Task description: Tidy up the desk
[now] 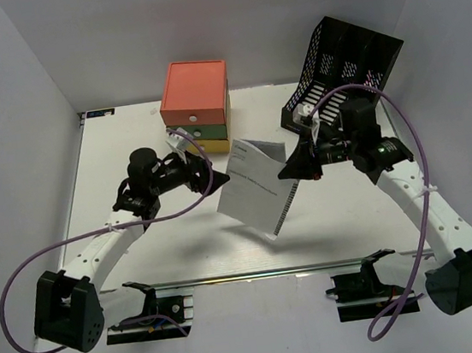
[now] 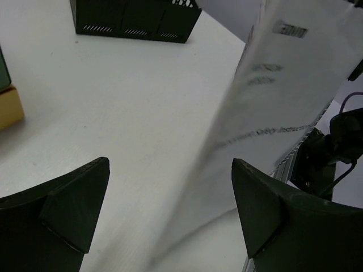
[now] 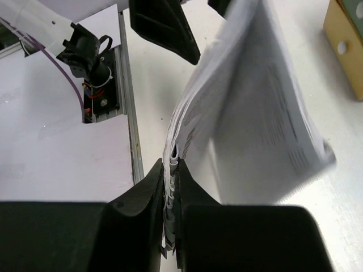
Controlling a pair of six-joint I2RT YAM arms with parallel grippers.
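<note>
Right gripper pinches a paper booklet, seemingly held off the desk. Left gripper gapes beside it, with the drawer box and mesh rack behind.

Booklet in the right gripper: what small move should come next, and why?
Probably bring the left gripper onto the booklet's free edge and close it, to take over the booklet. The right gripper is shut on the edge of the booklet, which hangs tilted above the desk. The left gripper stands open rather than clamped on the pages, so it seems ready to take hold.
</note>
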